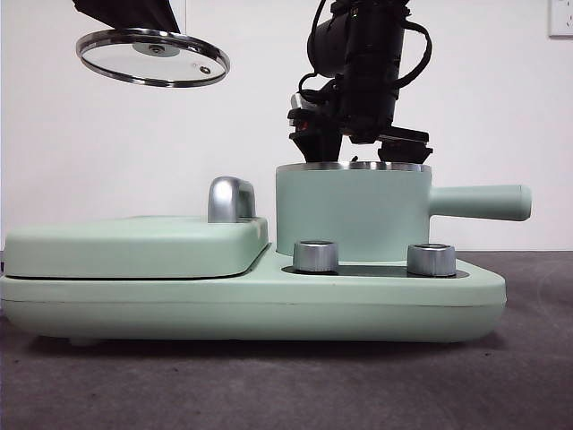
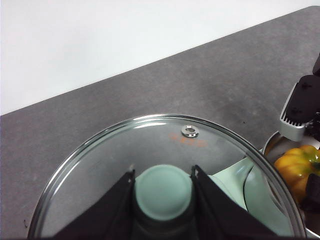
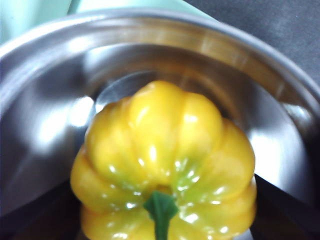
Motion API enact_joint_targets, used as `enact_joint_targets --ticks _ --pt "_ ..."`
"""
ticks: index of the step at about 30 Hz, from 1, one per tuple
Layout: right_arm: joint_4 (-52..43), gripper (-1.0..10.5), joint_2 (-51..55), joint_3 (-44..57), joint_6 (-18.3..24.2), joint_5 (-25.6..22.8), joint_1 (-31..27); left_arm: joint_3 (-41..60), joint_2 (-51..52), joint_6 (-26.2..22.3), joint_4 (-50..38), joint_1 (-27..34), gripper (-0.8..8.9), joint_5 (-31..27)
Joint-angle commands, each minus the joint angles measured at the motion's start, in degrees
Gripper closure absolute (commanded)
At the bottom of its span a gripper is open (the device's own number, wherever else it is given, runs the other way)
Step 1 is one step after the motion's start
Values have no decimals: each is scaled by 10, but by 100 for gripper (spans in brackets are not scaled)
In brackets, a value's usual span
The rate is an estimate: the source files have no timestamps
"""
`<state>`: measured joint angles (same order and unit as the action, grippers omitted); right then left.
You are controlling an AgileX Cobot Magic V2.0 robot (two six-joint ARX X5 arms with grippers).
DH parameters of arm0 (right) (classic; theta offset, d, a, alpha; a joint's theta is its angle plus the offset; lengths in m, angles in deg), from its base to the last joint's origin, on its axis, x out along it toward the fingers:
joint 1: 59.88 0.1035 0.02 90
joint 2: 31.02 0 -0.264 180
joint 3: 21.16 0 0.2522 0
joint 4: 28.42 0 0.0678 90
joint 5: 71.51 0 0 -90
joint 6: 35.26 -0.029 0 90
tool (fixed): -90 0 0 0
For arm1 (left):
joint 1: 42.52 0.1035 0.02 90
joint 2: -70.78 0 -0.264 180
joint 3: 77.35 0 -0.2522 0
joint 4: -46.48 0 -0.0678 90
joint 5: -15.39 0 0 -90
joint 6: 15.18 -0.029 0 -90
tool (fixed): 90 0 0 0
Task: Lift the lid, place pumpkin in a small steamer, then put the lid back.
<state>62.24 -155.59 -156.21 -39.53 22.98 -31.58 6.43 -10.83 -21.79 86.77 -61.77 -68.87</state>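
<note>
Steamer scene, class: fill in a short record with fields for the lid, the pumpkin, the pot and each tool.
lid: held in the air, off to the side of the pot
left tool: shut on the lid's knob
pumpkin: inside the steel bowl of the small steamer
right tool: at the pot's mouth, beside the pumpkin
small steamer: uncovered, on the green base

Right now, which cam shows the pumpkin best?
Right wrist view: the pumpkin fills the frame, ribs and green stem clear, inside the steel pot. Left wrist view catches only a sliver of it at the edge, past the lid. Front view hides it behind the pot wall.
</note>
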Motion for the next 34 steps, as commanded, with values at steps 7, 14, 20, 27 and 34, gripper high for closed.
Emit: enact_joint_targets --ticks 7,14,20,27,34 --pt "27 620 -34 -14 -8 -5 20 -17 -4 3 -16 0 804 0" --pt "34 498 -36 -14 -9 -5 19 -17 -4 10 -16 0 804 1" --pt "40 393 -35 -20 -9 -18 19 -17 -4 14 -17 -1 804 1" --pt "42 394 45 -48 -14 -16 19 -17 -4 17 -16 -2 804 1" --pt "44 397 247 -11 -31 -16 40 -17 -4 17 -4 -18 804 2"
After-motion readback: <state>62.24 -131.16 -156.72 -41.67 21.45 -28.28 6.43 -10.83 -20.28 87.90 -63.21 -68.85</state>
